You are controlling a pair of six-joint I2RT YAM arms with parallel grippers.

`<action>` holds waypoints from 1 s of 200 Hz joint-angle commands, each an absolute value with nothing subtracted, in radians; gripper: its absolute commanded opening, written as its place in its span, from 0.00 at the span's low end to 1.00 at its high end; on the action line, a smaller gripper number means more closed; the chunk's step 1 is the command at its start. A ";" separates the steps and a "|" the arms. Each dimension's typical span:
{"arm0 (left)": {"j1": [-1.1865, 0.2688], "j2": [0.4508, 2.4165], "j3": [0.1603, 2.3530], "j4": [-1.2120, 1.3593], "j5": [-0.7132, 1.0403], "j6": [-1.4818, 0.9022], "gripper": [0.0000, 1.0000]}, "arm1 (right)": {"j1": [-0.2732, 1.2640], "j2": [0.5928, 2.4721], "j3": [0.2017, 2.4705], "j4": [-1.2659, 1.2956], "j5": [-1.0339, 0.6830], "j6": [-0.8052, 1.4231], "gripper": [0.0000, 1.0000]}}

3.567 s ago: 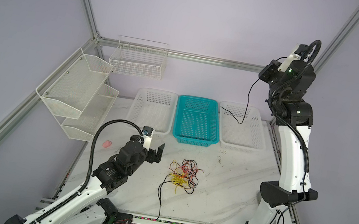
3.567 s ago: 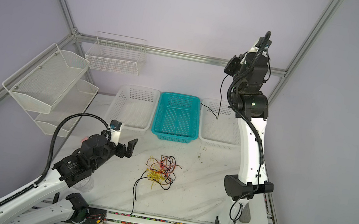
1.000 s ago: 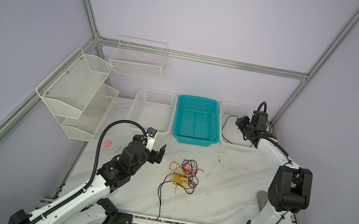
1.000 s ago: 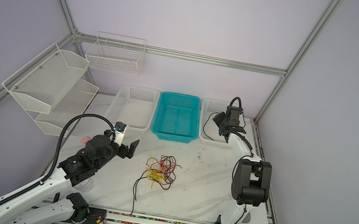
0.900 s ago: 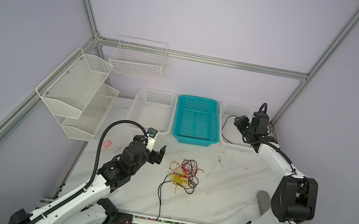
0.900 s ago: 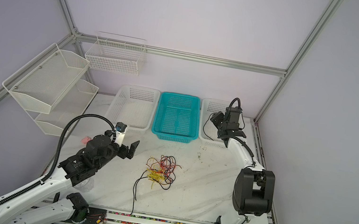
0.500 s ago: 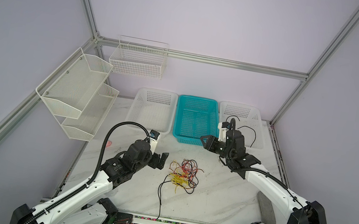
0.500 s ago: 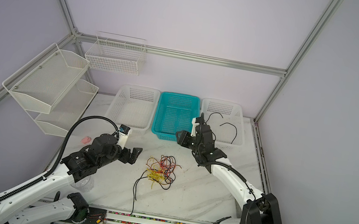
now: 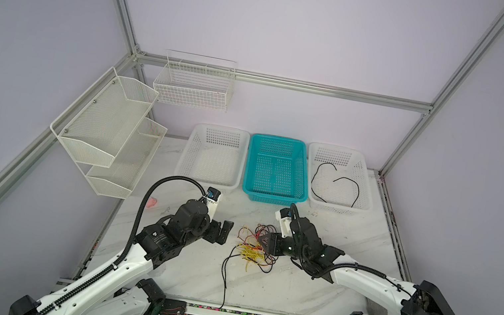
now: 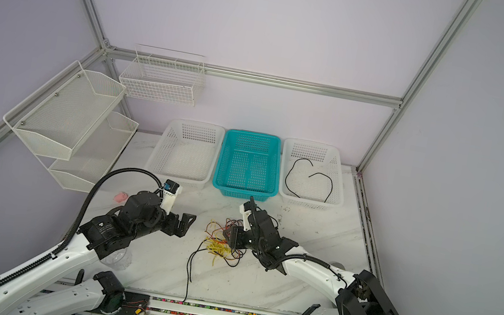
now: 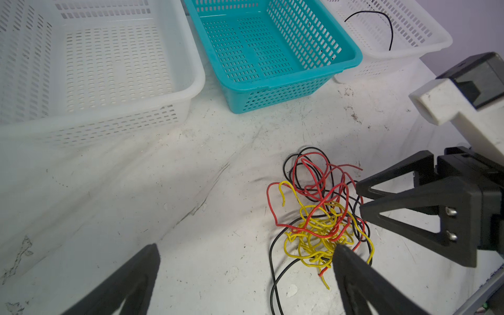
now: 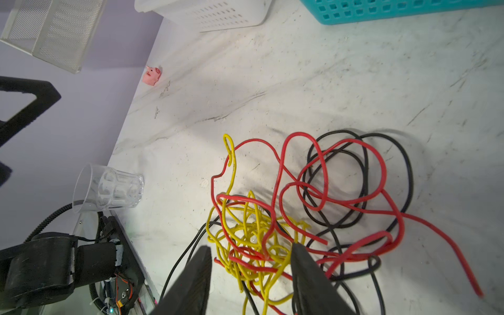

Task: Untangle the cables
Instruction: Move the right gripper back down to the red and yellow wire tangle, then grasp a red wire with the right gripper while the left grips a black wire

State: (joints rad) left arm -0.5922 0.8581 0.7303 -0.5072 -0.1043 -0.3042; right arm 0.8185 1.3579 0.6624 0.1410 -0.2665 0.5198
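At the lower centre of a top view, the cables (image 9: 252, 251) are straddled by the right gripper (image 12: 249, 245), jaws parted and unclamped, the left gripper (image 11: 245, 246) is held wide open, and a pinch and pull is called for.

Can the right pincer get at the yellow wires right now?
Probably yes: the right pincer hangs open directly over the yellow wires, nothing between; red strands cross them and may get caught.

Tangle of red, yellow, black cables (image 11: 319, 218) just beside right pincer (image 11: 359, 200).
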 commanded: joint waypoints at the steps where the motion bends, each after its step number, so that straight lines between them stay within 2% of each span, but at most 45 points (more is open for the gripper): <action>1: -0.597 0.874 0.752 -0.509 -0.079 -0.317 1.00 | 0.845 1.408 0.662 0.230 -0.243 0.526 0.46; 13: -0.597 0.883 0.753 -0.510 -0.065 -0.320 1.00 | 0.854 1.427 0.667 0.234 -0.230 0.523 0.40; 43: -0.596 0.908 0.766 -0.531 -0.055 -0.355 1.00 | 0.867 1.428 0.679 0.226 -0.194 0.512 0.19; 73: -0.598 0.935 0.763 -0.524 0.020 -0.504 1.00 | 0.879 1.393 0.683 0.218 -0.170 0.505 0.00; 100: -0.610 0.969 0.712 -0.446 0.113 -0.619 0.99 | 0.895 1.333 0.693 0.207 -0.154 0.491 0.00; 171: -0.673 1.042 0.641 -0.290 0.182 -0.738 0.99 | 0.920 1.177 0.760 0.139 -0.084 0.421 0.00; 200: -0.686 1.050 0.619 -0.225 0.211 -0.760 0.93 | 0.922 1.133 0.771 0.128 -0.046 0.402 0.00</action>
